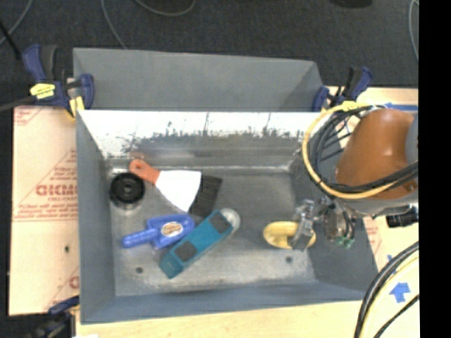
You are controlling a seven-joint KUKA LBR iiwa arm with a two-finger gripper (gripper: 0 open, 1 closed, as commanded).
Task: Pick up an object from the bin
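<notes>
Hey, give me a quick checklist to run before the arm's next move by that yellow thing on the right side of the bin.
1. Gripper is down beside the yellow curved thing: ok.
2. Yellow curved thing lies apart from the teal block on its left: ok.
3. Yellow curved thing actually gripped: cannot tell.
4. Room between the gripper and the bin's right wall: cannot tell.
5. Brush, blue clip and black cap lie far left, out of the way: ok.
</notes>
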